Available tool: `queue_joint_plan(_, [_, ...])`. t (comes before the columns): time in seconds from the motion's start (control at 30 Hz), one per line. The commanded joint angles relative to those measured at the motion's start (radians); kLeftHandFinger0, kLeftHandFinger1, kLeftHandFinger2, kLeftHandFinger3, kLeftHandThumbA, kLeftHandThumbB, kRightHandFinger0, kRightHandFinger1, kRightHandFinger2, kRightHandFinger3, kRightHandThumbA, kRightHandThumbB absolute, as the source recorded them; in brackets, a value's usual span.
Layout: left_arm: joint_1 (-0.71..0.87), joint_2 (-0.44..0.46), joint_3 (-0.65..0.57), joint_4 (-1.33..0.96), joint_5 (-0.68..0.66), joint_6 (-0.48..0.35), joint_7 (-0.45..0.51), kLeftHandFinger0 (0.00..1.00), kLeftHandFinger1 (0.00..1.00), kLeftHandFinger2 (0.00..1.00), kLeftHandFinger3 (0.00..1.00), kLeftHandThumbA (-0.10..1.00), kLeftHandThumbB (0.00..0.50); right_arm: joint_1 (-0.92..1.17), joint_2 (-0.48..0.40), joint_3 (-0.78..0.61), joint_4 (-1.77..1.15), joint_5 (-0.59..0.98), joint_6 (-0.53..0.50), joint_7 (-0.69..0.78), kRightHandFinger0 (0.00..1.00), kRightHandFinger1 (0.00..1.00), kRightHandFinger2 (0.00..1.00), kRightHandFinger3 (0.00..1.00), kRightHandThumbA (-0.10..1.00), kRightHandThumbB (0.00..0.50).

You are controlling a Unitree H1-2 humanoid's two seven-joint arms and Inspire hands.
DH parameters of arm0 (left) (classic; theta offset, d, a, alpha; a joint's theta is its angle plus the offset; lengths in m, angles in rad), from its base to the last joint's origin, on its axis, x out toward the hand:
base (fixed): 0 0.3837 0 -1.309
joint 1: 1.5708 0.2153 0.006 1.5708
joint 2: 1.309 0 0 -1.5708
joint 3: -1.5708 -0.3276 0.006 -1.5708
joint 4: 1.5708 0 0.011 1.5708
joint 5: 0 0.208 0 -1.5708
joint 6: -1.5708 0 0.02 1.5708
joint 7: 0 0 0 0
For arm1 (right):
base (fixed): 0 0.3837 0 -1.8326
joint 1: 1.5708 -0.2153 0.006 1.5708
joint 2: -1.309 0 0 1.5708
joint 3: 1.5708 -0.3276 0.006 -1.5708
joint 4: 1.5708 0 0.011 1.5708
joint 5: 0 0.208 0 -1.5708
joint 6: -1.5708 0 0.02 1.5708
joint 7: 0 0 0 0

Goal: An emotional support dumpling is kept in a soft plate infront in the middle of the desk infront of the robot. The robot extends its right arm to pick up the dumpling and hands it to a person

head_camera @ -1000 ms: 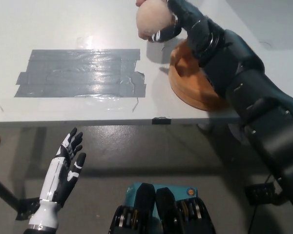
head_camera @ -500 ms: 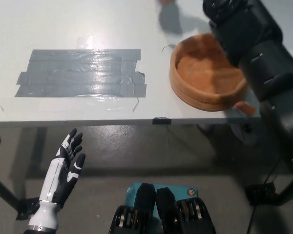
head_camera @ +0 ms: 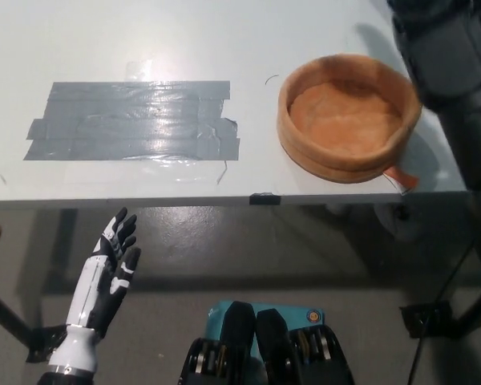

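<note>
The plate [head_camera: 349, 120] sits on the right part of the desk [head_camera: 144, 40], near the front edge. It is a round, soft, orange-brown dish with a raised rim, and nothing lies in it. A small orange tab [head_camera: 402, 176] projects from under its front right side.

The dumpling does not appear in the head view.

The black right arm [head_camera: 457, 88] enters from the right edge and runs up past the plate's right side to the top edge of the picture. The right hand is out of frame, so its state cannot be told.

The white left hand [head_camera: 108, 281] rests below the desk edge at lower left, fingers apart and pointing up, holding nothing.

A rectangular patch of grey tape [head_camera: 132, 120] lies flat on the desk, left of the plate and apart from it.
</note>
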State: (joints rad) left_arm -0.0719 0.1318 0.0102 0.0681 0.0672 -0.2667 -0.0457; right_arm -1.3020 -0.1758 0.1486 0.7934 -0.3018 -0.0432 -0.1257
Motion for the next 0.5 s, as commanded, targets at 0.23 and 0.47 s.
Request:
queue_joint_plan(0.23, [-0.119, 0.027, 0.010, 0.009, 0.001, -0.002, -0.002, 1.00, 1.00, 1.00, 1.00, 0.86, 0.296, 0.589, -0.147, -0.077, -1.288, 0.236, 0.196, 0.205, 1.00, 1.00, 1.00, 1.00, 1.00, 0.397])
queue_joint_plan(0.47, [-0.118, 0.031, 0.016, 0.017, -0.003, 0.002, -0.001, 1.00, 1.00, 1.00, 1.00, 0.85, 0.307, 0.849, -0.103, -0.019, -1.449, 0.252, 0.168, 0.185, 1.00, 1.00, 1.00, 1.00, 0.94, 0.325])
